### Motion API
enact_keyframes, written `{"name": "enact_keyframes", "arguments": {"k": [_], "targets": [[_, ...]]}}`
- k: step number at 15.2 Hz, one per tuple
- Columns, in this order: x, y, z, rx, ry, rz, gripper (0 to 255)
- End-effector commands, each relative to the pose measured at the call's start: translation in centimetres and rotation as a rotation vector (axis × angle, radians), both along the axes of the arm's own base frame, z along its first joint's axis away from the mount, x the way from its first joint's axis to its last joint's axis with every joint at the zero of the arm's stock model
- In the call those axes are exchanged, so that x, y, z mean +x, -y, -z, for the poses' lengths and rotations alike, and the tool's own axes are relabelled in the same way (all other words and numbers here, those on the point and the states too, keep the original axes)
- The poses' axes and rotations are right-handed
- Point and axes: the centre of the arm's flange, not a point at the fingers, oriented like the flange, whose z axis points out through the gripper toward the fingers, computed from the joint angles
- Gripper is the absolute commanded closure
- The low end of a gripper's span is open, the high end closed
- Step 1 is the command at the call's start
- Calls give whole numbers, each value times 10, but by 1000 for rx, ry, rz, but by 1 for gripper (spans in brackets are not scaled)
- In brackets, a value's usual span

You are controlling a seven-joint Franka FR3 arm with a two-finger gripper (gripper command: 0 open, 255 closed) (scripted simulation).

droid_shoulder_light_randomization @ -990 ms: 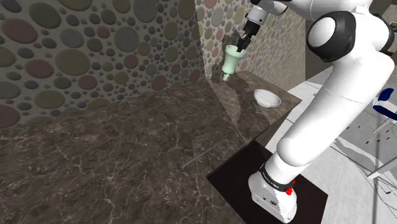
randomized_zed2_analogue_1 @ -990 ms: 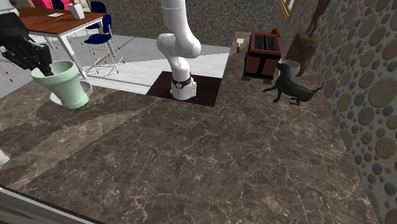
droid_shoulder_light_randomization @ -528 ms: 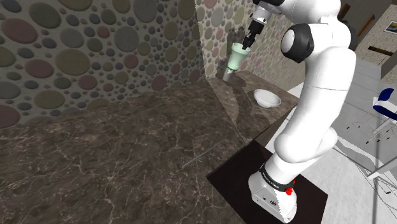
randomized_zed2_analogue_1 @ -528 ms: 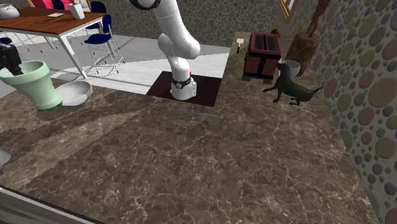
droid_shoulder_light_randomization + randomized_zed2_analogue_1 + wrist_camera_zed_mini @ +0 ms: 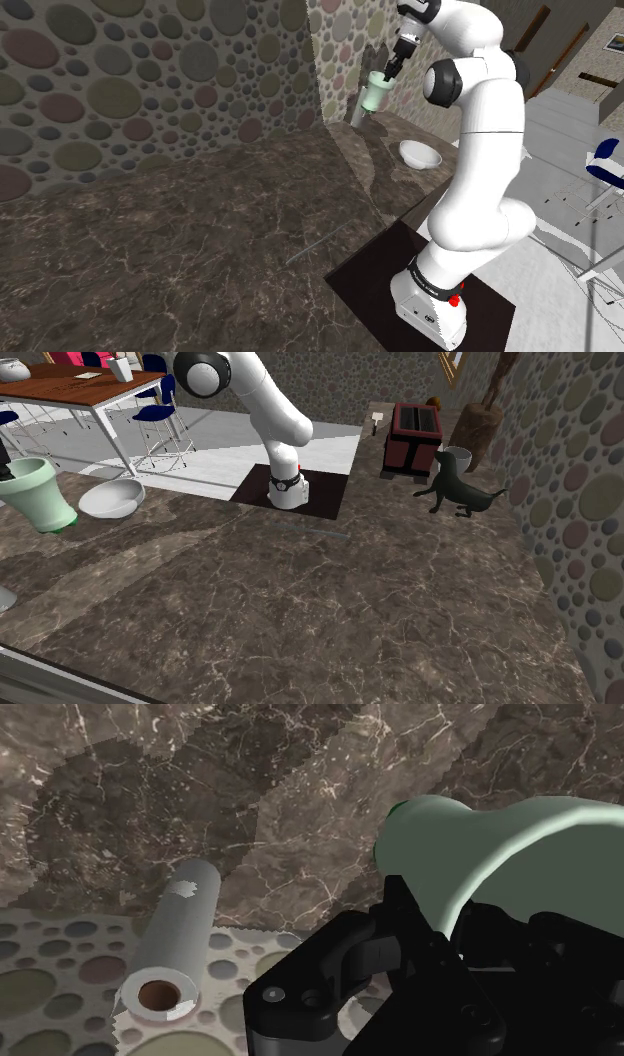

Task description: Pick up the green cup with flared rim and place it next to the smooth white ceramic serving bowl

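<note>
Wrist view, nearest us: the black gripper (image 5: 425,939) is clamped on the flared rim of a pale green cup (image 5: 500,834), which hangs tilted from it. Under the cup lies a dark marbled counter (image 5: 250,794).

From the second exterior view, we place the cup just beside the white bowl (image 5: 108,502), on the side away from the arm's stand. It sits low over the counter, and we cannot tell whether its base touches.

Farther beyond the bowl, a grey roll (image 5: 172,944) stands against a wall (image 5: 150,90) patterned with round pebbles.

We judge the cup to be light, stiff and smooth, and perhaps breakable. Held by one edge, it may swing or slip. The rim is the natural place to grip, and the cup wants a gentle, upright set-down close to the bowl.
</note>
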Motion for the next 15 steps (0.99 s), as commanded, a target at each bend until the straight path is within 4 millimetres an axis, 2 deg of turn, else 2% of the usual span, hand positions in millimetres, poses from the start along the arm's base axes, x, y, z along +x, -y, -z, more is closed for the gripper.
{"name": "enact_keyframes", "arguments": {"k": [1, 15], "targets": [[0, 0, 10, -1, 1, 0, 255], [0, 0, 84, -1, 1, 0, 255]]}}
